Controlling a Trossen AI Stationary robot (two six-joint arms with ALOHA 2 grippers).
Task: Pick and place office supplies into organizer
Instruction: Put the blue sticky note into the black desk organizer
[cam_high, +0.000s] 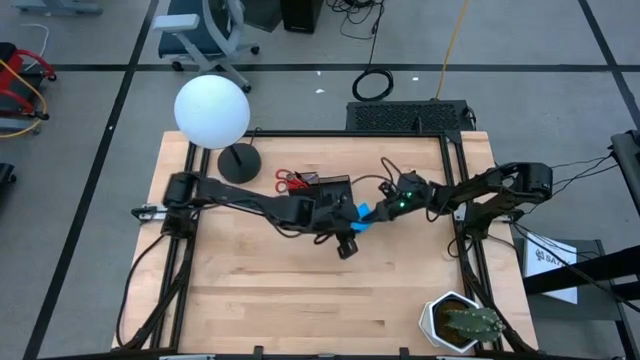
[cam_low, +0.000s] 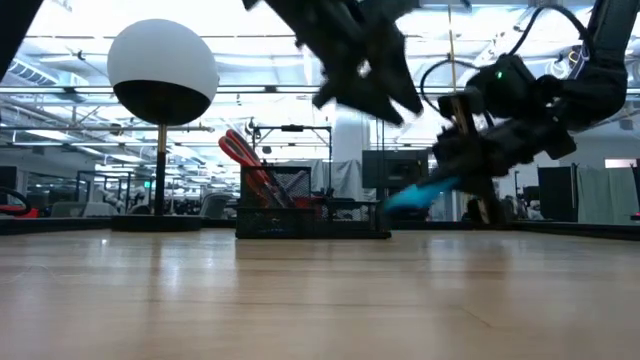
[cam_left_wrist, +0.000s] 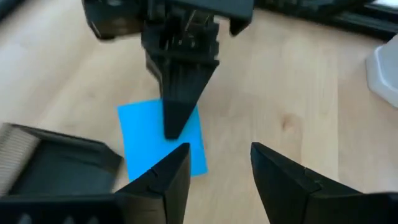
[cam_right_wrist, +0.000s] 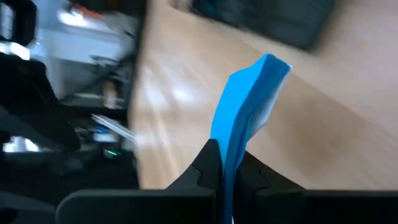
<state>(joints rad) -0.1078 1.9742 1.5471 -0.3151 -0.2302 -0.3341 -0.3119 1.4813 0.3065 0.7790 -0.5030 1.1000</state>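
We have the blue pad (cam_right_wrist: 249, 106) pinched edge-on in our right gripper (cam_right_wrist: 227, 165), lifted off the tabletop (cam_high: 300, 300). The organizer (cam_high: 325, 190) lies just to its left, and our left gripper (cam_left_wrist: 214, 165) hovers spread close by.

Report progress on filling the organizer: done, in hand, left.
Done: the red scissors stand in the organizer.
In hand: the right gripper is shut on the blue pad, lifted off the table beside the organizer. The left gripper hangs open close by, holding nothing.
Left: the pad must go into the organizer. No pens or other supplies show on the table.
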